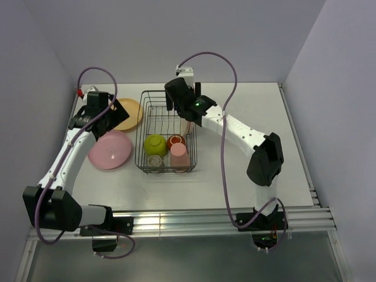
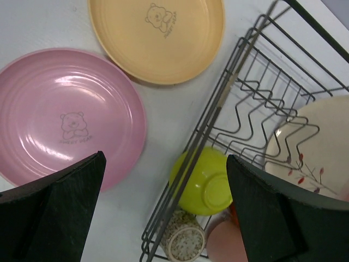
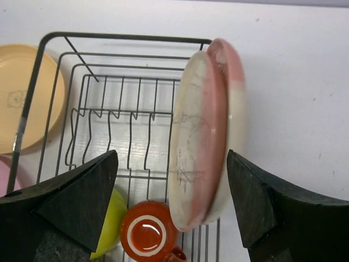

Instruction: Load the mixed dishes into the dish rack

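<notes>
The dark wire dish rack holds the lime-green bowl, red-brown mug, salmon-pink cup and grey-beige cup, all upside down. Two plates stand on edge at its right side: the twig plate and the pink-and-cream plate behind it. The orange-yellow plate and pink plate lie flat on the table left of the rack. My left gripper is open and empty above them. My right gripper is open and empty above the rack's far end.
The white table is walled on three sides. The rack's upright wire dividers stand free left of the two plates. The right arm's elbow hangs over the table right of the rack.
</notes>
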### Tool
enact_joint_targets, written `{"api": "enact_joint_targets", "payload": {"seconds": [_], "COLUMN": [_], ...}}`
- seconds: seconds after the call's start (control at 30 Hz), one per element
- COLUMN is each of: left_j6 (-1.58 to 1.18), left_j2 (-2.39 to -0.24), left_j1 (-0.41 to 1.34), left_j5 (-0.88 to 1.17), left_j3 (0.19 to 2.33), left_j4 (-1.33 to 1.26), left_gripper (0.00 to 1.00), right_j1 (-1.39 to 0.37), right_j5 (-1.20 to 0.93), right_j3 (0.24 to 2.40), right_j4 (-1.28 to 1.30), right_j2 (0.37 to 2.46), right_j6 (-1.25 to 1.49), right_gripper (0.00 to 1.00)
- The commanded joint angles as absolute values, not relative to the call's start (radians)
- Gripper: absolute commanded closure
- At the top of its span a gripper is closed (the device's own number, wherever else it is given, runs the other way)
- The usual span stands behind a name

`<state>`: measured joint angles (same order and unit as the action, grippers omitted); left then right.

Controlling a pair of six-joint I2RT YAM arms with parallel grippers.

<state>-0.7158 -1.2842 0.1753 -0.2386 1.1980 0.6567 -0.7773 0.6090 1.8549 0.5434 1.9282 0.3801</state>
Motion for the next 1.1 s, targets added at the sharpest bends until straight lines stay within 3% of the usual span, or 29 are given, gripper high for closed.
{"api": "enact_joint_targets", "payload": {"seconds": [0.0,0.27,0.4,0.7,1.07], "left_j6": [-0.695,-0.692,-0.678,-0.655,-0.653], "left_j2": [-1.353,-1.673,-1.839,-2.081,-2.170], "left_j1": [0.092,-0.083,-0.115,-0.135,-0.137], "left_j5": [-0.138,-0.009,-0.008,-0.153,-0.196], "left_j3": [1.255,1.397,1.558,1.833,1.792], "left_j4": [0.617,0.601,0.646,0.761,0.730], "left_gripper": [0.01,0.01,0.03,0.07,0.14], "right_j1": [-0.775,-0.807,-0.807,-0.807,-0.805], "right_j5": [0.612,0.632,0.580,0.571,0.591], "right_j3": [1.835,1.705,1.501,1.255,1.201], "right_j4": [0.489,0.496,0.430,0.354,0.362], "right_j2": [1.813,1.576,1.441,1.246,1.134], "right_j6": [0.344,0.356,0.379,0.387,0.373], "right_gripper": [0.12,0.11,0.11,0.11,0.11]}}
